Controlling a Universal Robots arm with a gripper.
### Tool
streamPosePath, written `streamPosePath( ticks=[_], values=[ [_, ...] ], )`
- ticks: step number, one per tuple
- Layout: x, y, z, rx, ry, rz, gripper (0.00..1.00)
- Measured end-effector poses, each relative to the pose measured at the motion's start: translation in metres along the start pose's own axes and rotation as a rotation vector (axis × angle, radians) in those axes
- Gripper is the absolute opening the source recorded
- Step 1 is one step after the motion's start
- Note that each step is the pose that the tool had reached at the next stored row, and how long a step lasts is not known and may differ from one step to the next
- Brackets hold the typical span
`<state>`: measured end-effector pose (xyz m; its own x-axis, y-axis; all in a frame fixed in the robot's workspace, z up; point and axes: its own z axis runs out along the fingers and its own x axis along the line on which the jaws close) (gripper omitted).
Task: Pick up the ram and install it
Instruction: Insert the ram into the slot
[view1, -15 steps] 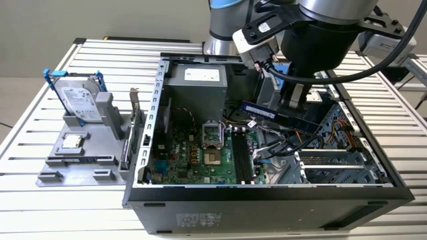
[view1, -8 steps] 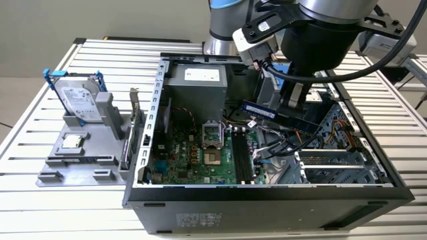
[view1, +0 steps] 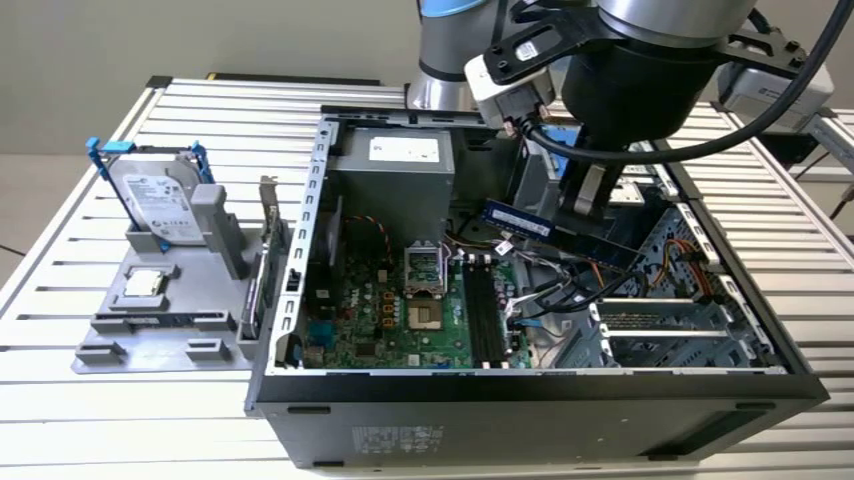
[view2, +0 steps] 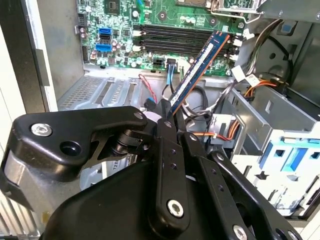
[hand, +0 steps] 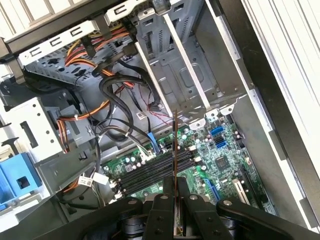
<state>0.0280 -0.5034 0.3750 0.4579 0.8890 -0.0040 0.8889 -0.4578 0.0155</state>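
The gripper (view1: 583, 215) is reaching down into the open computer case (view1: 534, 400) and is clamping the ram (view1: 523, 219), with its black fingers (view2: 167, 135) closed tight on the middle of the stick so that it is jutting out on both sides of them. In the exterior view the blue stick is hanging tilted in the air inside the case, toward the exterior view's right of the green motherboard (view1: 387, 310), above a tangle of cables (view1: 561, 290). It is sitting clear of the black memory slots (view1: 483, 315) and is touching none of them. In the second wrist view the ram (view2: 200, 65) is pointing away from the fingers toward the slots (view2: 175, 40), its far end appearing over their end near the white latches. In the first wrist view it is showing edge-on as a thin line (hand: 175, 145) rising from between the fingers, with the slots (hand: 155, 167) lying behind it. Outside the case, on the slatted table (view1: 80, 420) at the exterior view's left, a gray holder (view1: 147, 320) is carrying a hard drive (view1: 160, 205) standing upright and a small square processor chip (view1: 144, 285) lying flat
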Motion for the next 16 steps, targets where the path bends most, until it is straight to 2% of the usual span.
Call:
streamPosePath(
  ticks=[10, 16],
  values=[
    [-0.0002, -0.0003, -0.0001, 0.0001, -0.0006, 0.035, 0.0],
    [-0.0003, -0.0007, -0.0001, 0.0003, -0.0013, 0.077, 0.0]
  ],
)
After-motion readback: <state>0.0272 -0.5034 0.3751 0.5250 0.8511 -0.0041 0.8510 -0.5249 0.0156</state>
